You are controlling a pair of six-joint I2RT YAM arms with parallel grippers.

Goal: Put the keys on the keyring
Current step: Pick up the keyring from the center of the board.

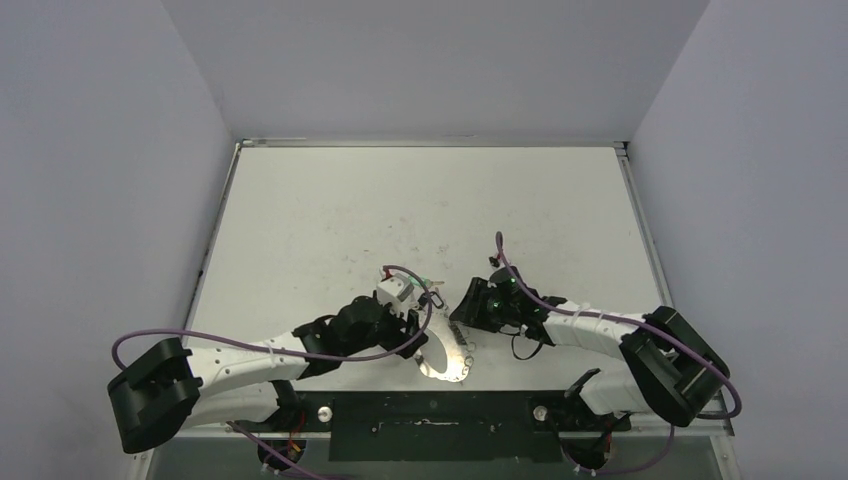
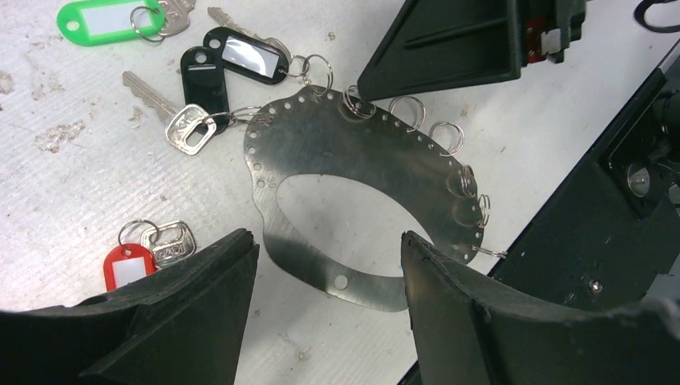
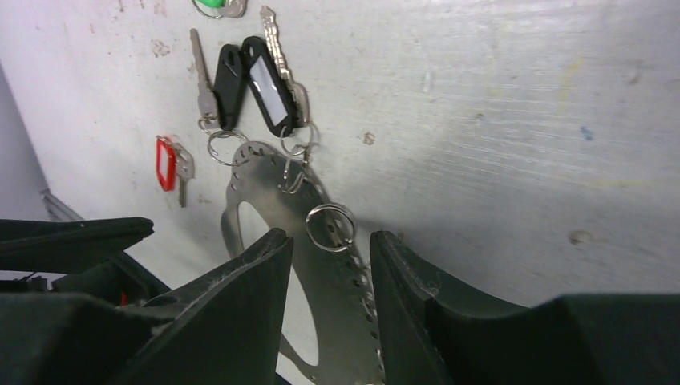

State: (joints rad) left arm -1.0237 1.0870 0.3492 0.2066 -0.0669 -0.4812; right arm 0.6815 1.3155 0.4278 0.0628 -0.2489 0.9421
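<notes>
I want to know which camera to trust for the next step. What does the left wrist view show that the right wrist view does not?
Only the left wrist view: the whole green tag with its key, and the full oval hole in the flat metal keyring. Only the right wrist view: the gap between the fingers of the right gripper, with the keyring's rim and one split ring in it. Both: the red-tagged key, the two black tags and the keyring's row of small holes.
</notes>
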